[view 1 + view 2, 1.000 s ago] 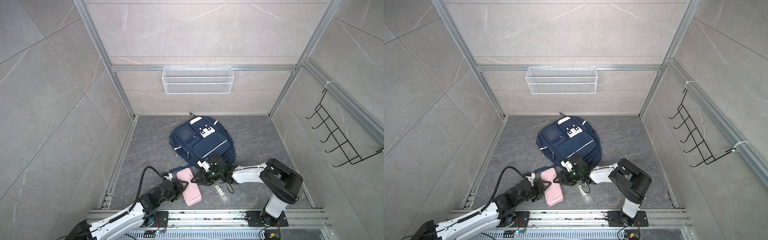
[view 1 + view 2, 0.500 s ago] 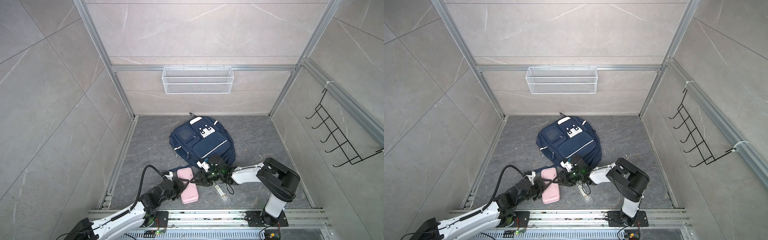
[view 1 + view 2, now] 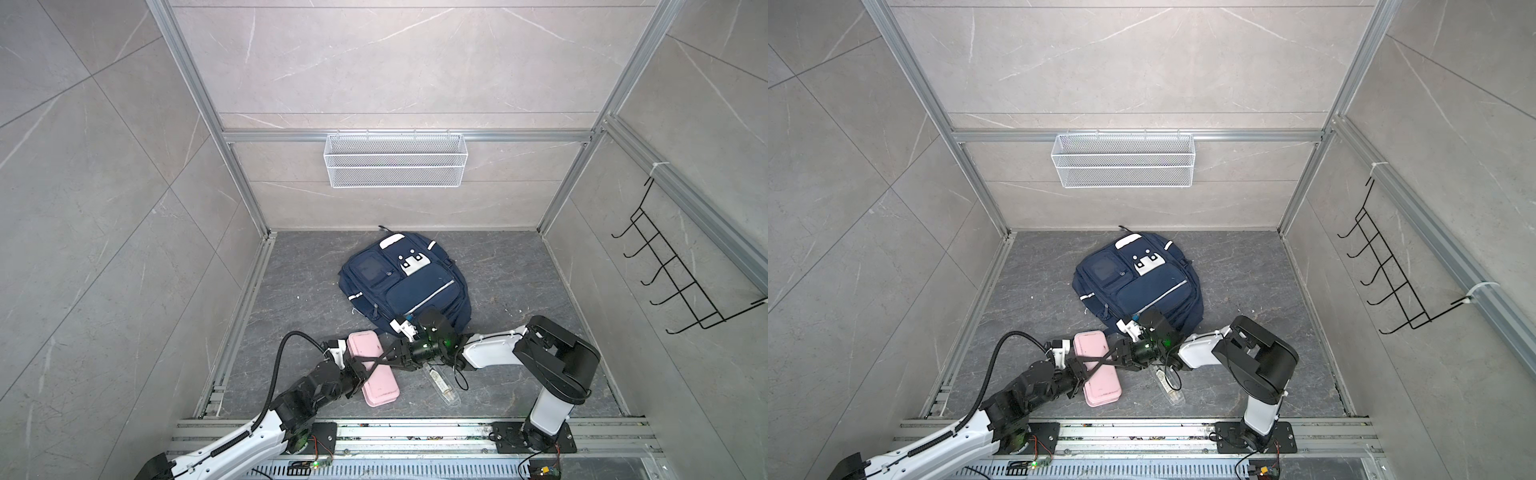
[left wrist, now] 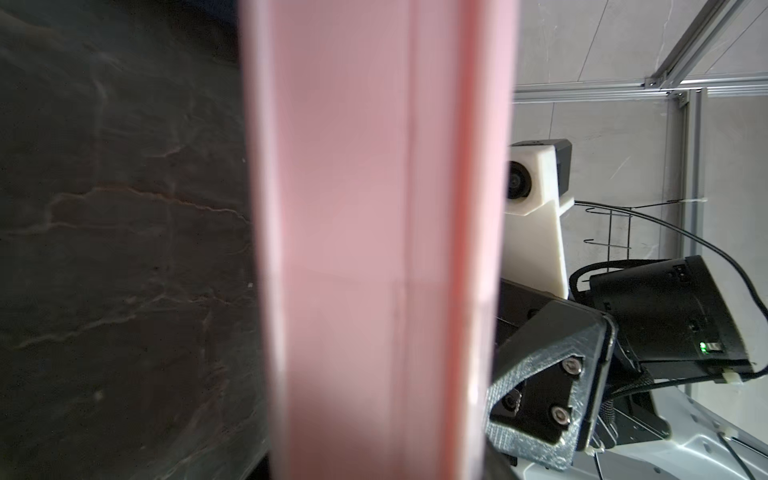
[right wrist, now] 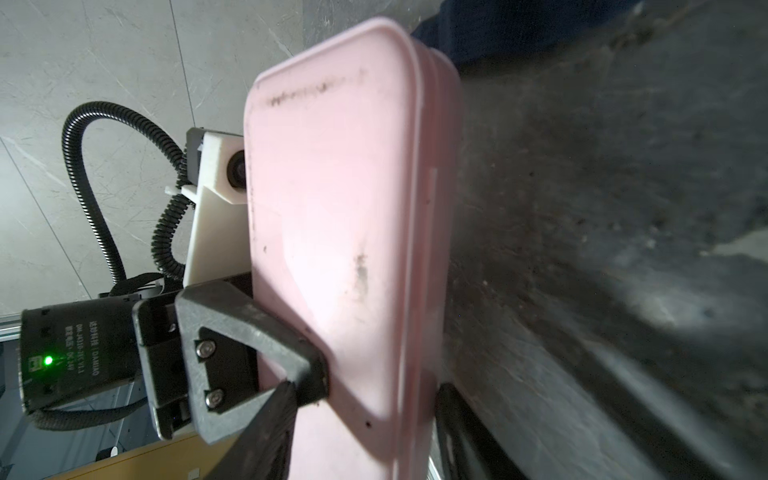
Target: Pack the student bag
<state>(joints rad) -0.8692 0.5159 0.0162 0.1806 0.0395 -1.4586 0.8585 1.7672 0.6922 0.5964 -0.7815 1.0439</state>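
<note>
The navy student bag (image 3: 409,286) (image 3: 1142,286) lies flat in mid floor, pockets up, and I see no opening in it. Just in front of it, a pink case (image 3: 380,386) (image 3: 1102,386) sits between both arms. My left gripper (image 3: 386,354) (image 3: 1111,354) reaches in from the left and my right gripper (image 3: 358,358) (image 3: 1084,358) from the right. Their top fingers cross over the lid. In the right wrist view the case (image 5: 340,187) fills my right gripper (image 5: 361,436), one finger above and one beneath. The left gripper's finger (image 5: 307,370) presses on the lid. The case (image 4: 365,208) fills the left wrist view.
A clear bottle (image 3: 442,382) lies on the floor under the right forearm. A white wire basket (image 3: 395,160) hangs on the back wall, and a black hook rack (image 3: 681,282) on the right wall. An aluminium rail (image 3: 415,428) runs along the front.
The left gripper has come in over the pink case and narrowed onto it. The case has shifted slightly left and toward the bag. The right gripper has stayed on the case.
</note>
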